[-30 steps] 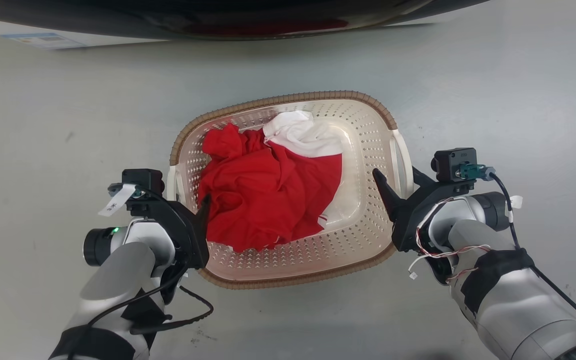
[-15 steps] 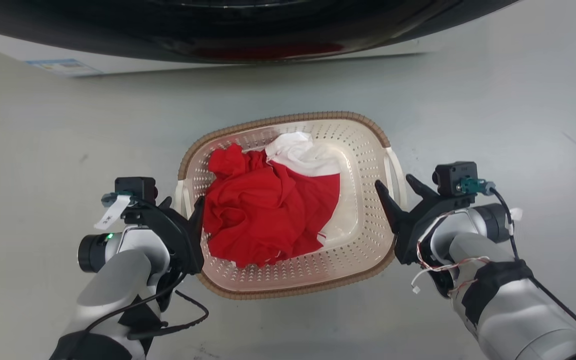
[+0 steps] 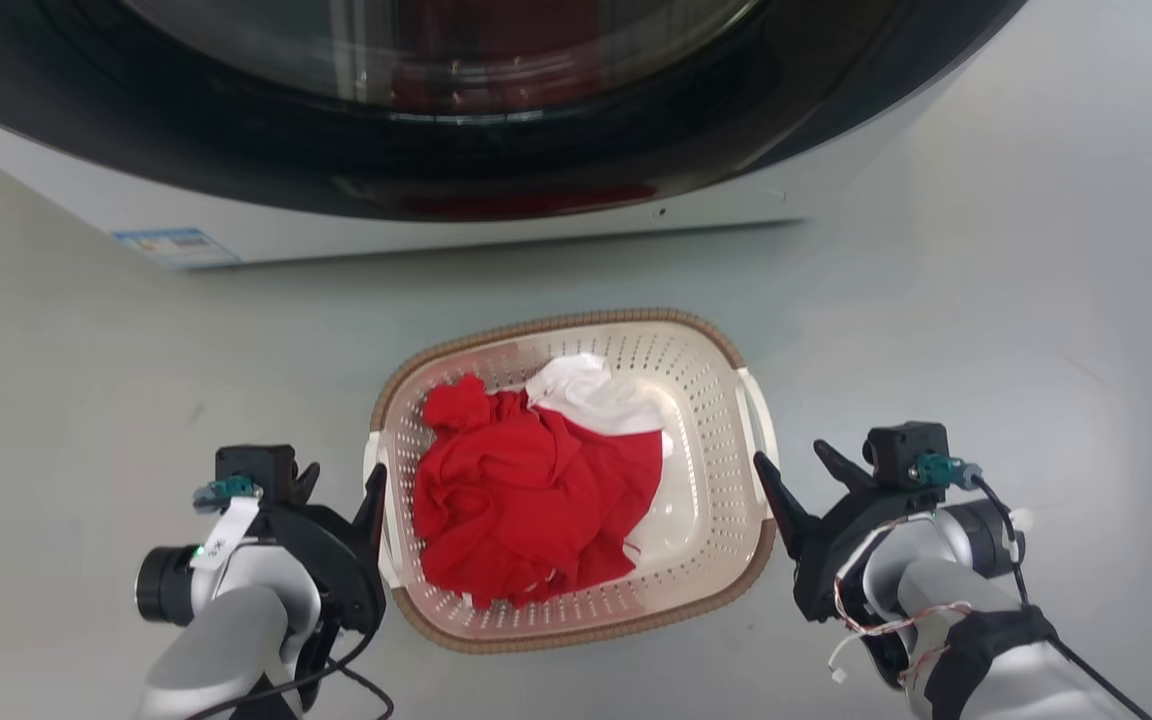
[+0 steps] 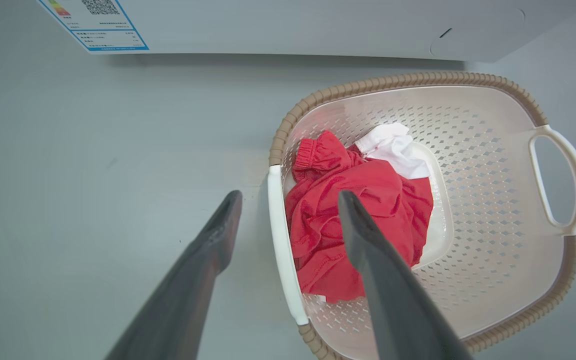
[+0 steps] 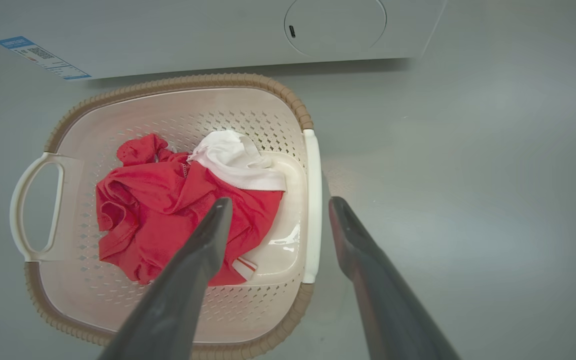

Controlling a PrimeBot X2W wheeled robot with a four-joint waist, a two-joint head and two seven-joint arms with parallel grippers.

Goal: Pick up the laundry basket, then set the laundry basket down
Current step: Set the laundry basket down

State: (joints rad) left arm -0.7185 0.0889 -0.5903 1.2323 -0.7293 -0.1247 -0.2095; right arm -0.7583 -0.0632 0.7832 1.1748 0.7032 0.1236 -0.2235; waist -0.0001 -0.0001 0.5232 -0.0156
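**Walled Ahead, Open at the Sides**

Blocked in front by the washing machine (image 3: 436, 232), with just a strip of floor (image 3: 576, 275) between it and the laundry basket (image 3: 711, 430). Wide open over bare floor left and right of the basket. Parted at the left end effector (image 3: 344, 470) and the right end effector (image 3: 788, 452), bracketing the left handle (image 4: 280, 240) and right handle (image 5: 313, 210) in the wrist views. Inside, crowded by a red garment (image 3: 526, 500) and white cloth (image 3: 596, 395); bare near the right wall.

A white washer (image 3: 496, 236) with a dark round door (image 3: 416, 150) stands on the grey floor (image 3: 996, 330), a label (image 3: 176, 246) low on its front. Crumpled red cloth (image 3: 526, 500) touches a white cloth (image 3: 598, 402).
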